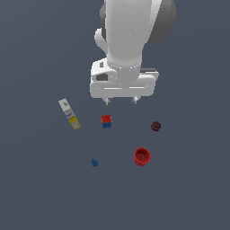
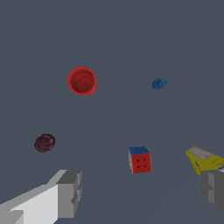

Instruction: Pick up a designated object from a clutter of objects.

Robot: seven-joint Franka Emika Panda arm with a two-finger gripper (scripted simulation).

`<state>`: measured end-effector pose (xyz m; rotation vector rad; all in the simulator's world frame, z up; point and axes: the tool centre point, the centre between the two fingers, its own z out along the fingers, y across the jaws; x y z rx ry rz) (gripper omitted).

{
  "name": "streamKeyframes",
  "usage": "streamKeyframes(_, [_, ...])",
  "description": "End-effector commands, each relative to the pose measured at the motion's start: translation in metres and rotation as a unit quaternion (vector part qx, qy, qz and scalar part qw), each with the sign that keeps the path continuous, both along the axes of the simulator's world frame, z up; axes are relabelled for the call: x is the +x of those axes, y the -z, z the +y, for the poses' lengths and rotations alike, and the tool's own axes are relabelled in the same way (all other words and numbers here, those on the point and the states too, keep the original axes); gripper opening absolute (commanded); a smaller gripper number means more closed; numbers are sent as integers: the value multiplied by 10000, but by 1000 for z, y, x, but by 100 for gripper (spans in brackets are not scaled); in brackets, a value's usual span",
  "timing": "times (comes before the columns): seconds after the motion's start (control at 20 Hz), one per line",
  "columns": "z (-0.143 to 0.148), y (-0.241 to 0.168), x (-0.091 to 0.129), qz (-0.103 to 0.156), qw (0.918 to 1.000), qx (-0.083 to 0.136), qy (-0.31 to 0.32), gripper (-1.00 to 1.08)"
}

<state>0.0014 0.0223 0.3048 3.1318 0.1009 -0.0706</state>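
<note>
The designated object, a long narrow box [image 1: 69, 113], white-grey at one end and yellow at the other, lies flat on the grey floor at the exterior view's left. Only its yellow end [image 2: 202, 159] shows in the wrist view, partly behind one fingertip [image 2: 213, 189]. My gripper [image 1: 120, 100] hangs open and empty above the floor, to the exterior view's right of the box. The other fingertip [image 2: 70, 192] also shows in the wrist view, with a wide gap between the two. The rest of the clutter lies spread below the gripper.
A small red-and-blue cube [image 1: 106, 121] [image 2: 140, 159] sits near the gripper. A dark maroon round piece [image 1: 156, 126] [image 2: 44, 142], a red cup [image 1: 142, 157] [image 2: 82, 81] and a tiny blue piece [image 1: 95, 162] [image 2: 159, 83] lie scattered on the grey floor.
</note>
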Motion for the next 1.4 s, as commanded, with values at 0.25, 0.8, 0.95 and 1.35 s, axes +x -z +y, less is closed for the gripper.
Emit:
streamKeyframes(0.25, [-10,4,-1,-3,10000,10,-86,100])
streamKeyframes(0.8, [-60,22,-7,-35,9986,57,-524,100])
streamKeyframes(0.95, [-80,29,-11,-50,9975,73,-703,100])
streamKeyframes(1.35, [-133,48,-27,-92,9928,105,-1189,100])
